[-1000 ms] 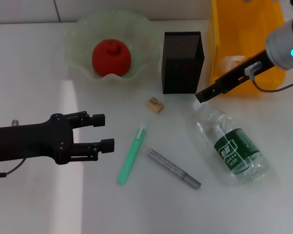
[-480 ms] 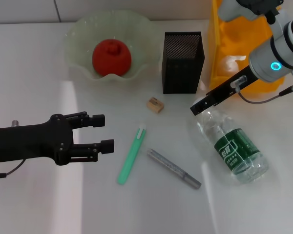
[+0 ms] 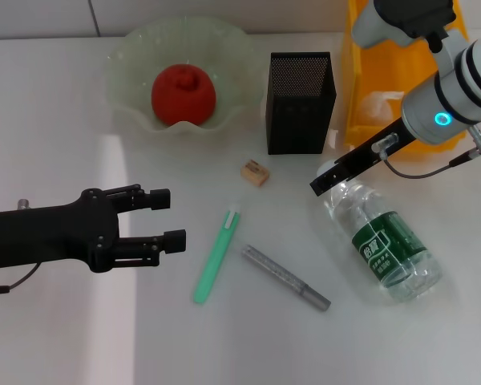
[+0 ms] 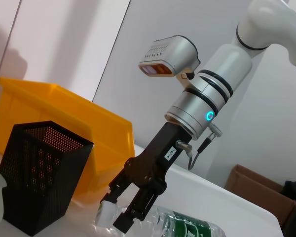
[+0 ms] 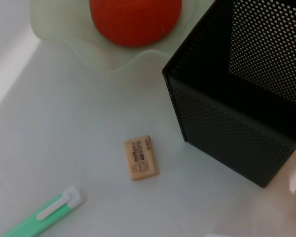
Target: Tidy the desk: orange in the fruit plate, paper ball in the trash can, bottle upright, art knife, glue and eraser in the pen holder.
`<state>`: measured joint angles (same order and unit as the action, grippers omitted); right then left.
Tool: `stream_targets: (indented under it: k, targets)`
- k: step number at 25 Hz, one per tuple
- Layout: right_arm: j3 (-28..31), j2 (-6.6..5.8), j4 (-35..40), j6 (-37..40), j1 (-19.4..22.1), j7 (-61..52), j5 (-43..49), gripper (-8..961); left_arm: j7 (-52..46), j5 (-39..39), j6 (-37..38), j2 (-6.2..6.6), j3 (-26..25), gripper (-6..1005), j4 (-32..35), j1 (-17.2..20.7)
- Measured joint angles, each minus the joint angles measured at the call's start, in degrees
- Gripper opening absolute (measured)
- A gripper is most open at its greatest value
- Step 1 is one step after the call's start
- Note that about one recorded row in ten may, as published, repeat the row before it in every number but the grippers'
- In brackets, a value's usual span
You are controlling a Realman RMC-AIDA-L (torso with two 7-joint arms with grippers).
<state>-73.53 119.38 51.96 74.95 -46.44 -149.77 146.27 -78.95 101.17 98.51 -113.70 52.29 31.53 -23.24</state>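
Observation:
The bottle (image 3: 382,239) lies on its side on the desk (image 3: 48,120), cap toward the pen holder (image 3: 301,100). My right gripper (image 3: 324,180) hangs at that cap; in the left wrist view the right gripper (image 4: 119,217) stands open, fingers astride the bottle's neck end. The orange (image 3: 183,94) sits in the fruit plate (image 3: 128,56). A whitish paper ball (image 3: 379,103) lies in the trash can (image 3: 401,48). On the desk are the eraser (image 3: 255,172), the green art knife (image 3: 216,255) and the grey glue stick (image 3: 284,277). My left gripper (image 3: 167,216) waits open at the left.
The right wrist view shows the eraser (image 5: 140,157), the art knife's tip (image 5: 44,215), the pen holder (image 5: 237,98) and the orange (image 5: 134,17) in the fruit plate (image 5: 79,44). The trash can stands close behind the right arm.
My right gripper has come straight down at the bottle's cap. The left arm has not moved.

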Motion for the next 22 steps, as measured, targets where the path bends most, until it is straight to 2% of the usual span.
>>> stream_targets:
  k: [8, 16, 22]
  targets:
    - [-0.41, 0.18, -5.66, -3.12, -2.37, 0.44, -0.16, 801, 0.03, 0.00, -0.08, 0.06, 0.00, 798, -0.04, 0.37]
    - [-0.92, 0.23, -5.96, -4.07, -2.21, 0.73, -0.94, 616, 0.11, 0.00, -0.18, 0.07, 0.00, 797, -0.22, 0.50]
    - [-0.92, 0.24, -5.84, -4.03, -1.66, 2.60, -3.47, 437, 0.12, -0.29, -0.11, 0.16, -0.31, 796, -0.23, 0.71]
